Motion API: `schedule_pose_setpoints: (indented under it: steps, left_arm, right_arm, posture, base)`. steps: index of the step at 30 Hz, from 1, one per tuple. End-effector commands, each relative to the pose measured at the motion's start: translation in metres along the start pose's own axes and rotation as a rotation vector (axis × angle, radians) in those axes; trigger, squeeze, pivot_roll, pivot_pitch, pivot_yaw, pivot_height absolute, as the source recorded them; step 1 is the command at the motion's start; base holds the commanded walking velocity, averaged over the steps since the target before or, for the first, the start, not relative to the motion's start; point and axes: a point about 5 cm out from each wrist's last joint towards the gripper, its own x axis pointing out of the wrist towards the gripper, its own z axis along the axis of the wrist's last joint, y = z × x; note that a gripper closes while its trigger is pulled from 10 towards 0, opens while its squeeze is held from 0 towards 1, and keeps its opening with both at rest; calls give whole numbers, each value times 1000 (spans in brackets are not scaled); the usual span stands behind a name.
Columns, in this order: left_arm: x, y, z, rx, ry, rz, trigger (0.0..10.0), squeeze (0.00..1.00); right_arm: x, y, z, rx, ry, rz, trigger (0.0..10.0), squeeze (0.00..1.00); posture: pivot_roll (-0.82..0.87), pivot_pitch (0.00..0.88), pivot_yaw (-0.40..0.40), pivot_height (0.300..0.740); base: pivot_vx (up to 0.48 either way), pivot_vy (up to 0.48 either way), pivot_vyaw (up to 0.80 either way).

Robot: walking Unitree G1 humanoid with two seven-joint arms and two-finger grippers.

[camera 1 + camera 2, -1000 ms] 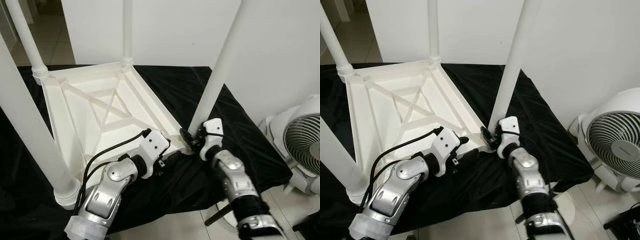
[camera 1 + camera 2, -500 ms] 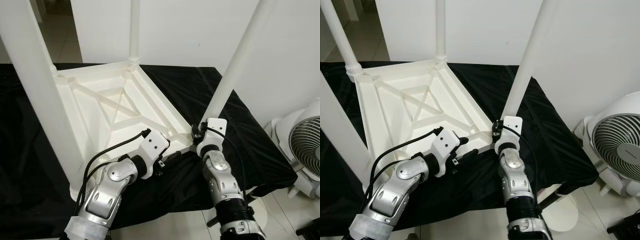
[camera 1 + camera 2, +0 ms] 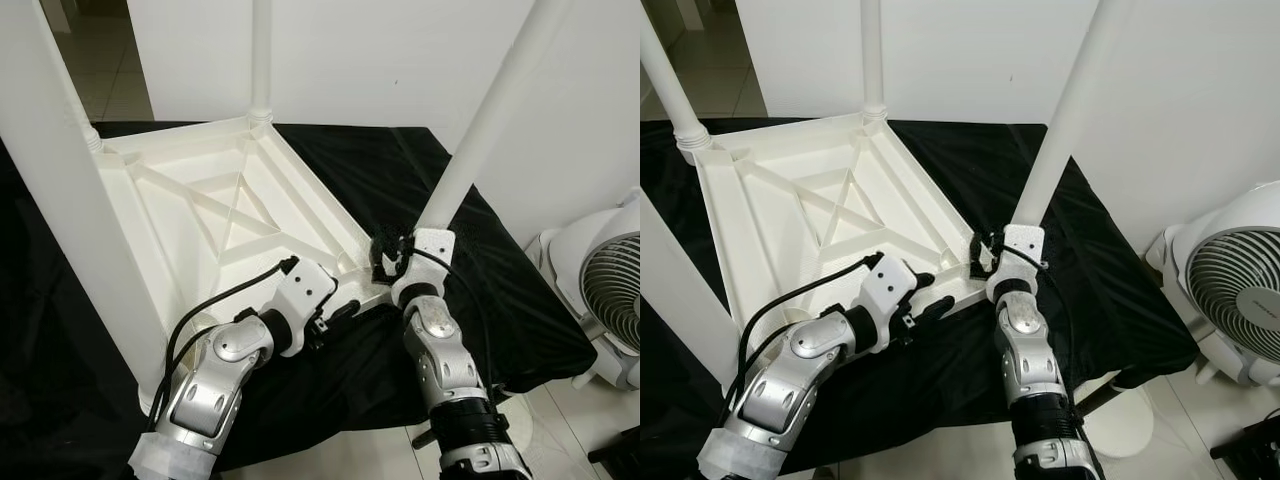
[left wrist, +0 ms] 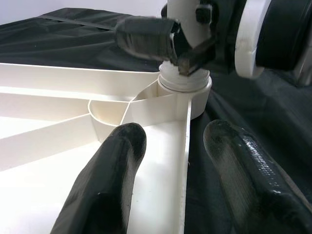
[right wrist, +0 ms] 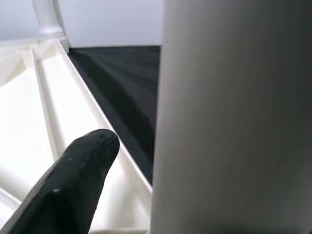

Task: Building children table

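A white children's table (image 3: pixel 180 235) lies upside down on a black cloth, its legs pointing up. At its near right corner stands one white leg (image 3: pixel 482 125), set in the corner socket (image 4: pixel 187 90). My right gripper (image 3: pixel 384 262) is open at the foot of this leg; the leg (image 5: pixel 229 117) rises right beside one black finger (image 5: pixel 73 180). My left gripper (image 3: pixel 335 313) is open at the near rim just left of that corner, its two fingers (image 4: pixel 112 165) standing either side of the rim's edge.
Three more legs rise from the table: near left (image 3: pixel 70 190), far left (image 3: pixel 665 70) and far middle (image 3: pixel 260 60). A white fan (image 3: pixel 1230 280) stands on the floor to the right. White walls close the back, and the cloth's edge hangs near my arms.
The camera has shifted. My right forearm has swung in to the left, so it now reaches straight up at the leg's foot. The left gripper stays at the rim.
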Motion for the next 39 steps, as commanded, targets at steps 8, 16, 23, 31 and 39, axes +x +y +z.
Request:
schedule_pose_setpoints:
  steps: [8, 16, 23, 31, 39]
  left_arm:
    - [-3, 1, 1, -7, 4, 78, 10000, 0]
    - [-6, -3, 7, -31, -19, 37, 10000, 0]
    - [-10, -2, 9, -66, -32, 33, 10000, 0]
    - [-9, -4, 12, -71, -42, 43, 10000, 0]
    - [-11, -5, 14, -78, -45, 70, 10000, 0]
  right_arm:
    - [-11, -16, 2, -54, -17, 231, 10000, 0]
    - [-1, -33, 3, -136, 22, 466, 10000, 0]
    - [12, -32, 1, -159, 71, 660, 10000, 0]
    - [22, -24, -2, -173, 103, 741, 10000, 0]
    - [30, -22, -7, -155, 142, 803, 0, 0]
  posture:
    - [119, 15, -91, 740]
    - [110, 12, -81, 740]
    - [127, 0, -96, 740]
    - [148, 0, -111, 740]
    - [174, 0, -127, 740]
  base:
    - [0, 0, 0]
    - [0, 0, 0]
    - [0, 0, 0]
    - [0, 0, 0]
    - [0, 0, 0]
